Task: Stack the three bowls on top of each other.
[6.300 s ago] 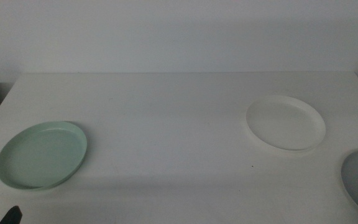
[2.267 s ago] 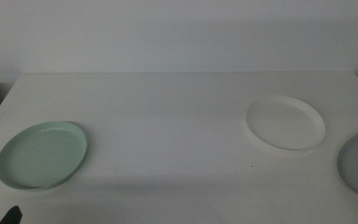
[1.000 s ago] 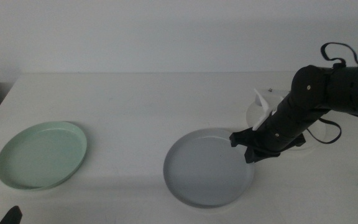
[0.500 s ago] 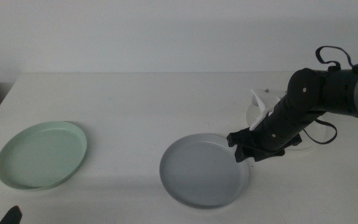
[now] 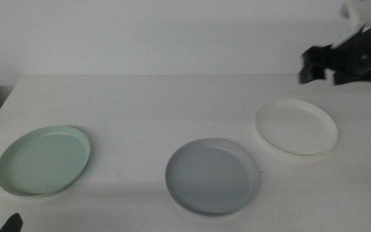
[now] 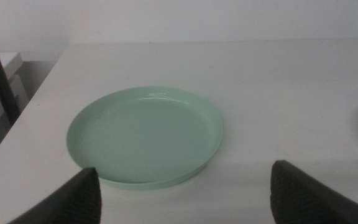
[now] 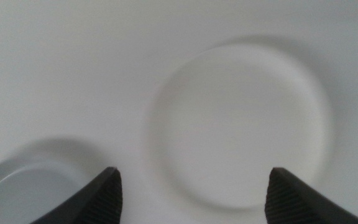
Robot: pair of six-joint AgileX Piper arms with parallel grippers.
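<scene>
On the table [image 5: 172,103] in the middle view, the three bowls lie apart in a loose row: the mint green bowl [image 5: 43,160] near the left edge, the grey bowl [image 5: 212,175] toward the front middle, and the white bowl [image 5: 295,126] farther back on the right, none touching another and nothing stacked yet. The right gripper [image 5: 330,64] hangs high above the table near the picture's upper right corner, beyond the white bowl, blurred enough that its fingers are hard to read there; the left arm waits, only a dark tip showing at the bottom left edge. In the left wrist view, the left gripper [image 6: 185,193] sits low with its jaws spread wide and empty, the mint green bowl just ahead between them and a sliver of the grey bowl's rim at the far side. In the right wrist view, the right gripper [image 7: 191,193] looks down at a slant with its jaws wide apart and holding nothing, the white bowl below and the grey bowl at the corner. The risk from here is probably the pinch on a low rim: these shallow matte dishes offer little to hold, so a jaw landing too shallow could slip off, tip the white bowl, or push it across the table rather than lift it.
</scene>
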